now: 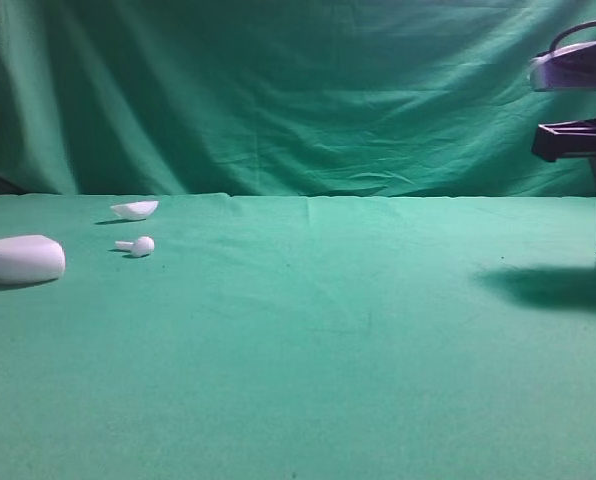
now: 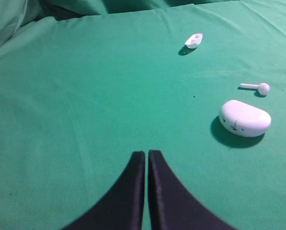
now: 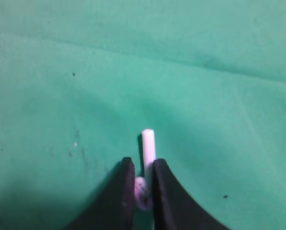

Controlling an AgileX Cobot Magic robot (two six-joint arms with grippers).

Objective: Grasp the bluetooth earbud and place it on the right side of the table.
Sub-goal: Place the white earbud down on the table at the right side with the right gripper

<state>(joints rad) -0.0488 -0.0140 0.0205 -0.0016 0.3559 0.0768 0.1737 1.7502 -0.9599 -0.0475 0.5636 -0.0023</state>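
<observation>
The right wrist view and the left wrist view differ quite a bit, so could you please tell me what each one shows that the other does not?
Only the right wrist view shows the right gripper shut on the bluetooth earbud, its stem sticking out past the fingertips. Only the left wrist view shows the left gripper shut on nothing, the oval case, a second earbud lying beside it, and a small white shell-like piece farther off. Both show the green-covered table.
</observation>
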